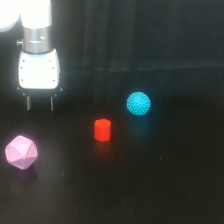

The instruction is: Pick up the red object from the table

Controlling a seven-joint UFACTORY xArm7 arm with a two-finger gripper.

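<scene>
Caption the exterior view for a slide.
Open gripper hangs above the black table, away from red object, cyan spiky ball, pink polyhedron.

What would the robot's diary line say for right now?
stage: before grasp | gripper: open, empty, above table | red object: on table, untouched | neighbours: cyan spiky ball, pink polyhedron

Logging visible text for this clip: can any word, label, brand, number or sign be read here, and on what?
None can be read. The gripper housing is plain white, the red object, cyan spiky ball and pink polyhedron bear no markings, and the black table is blank.
</scene>
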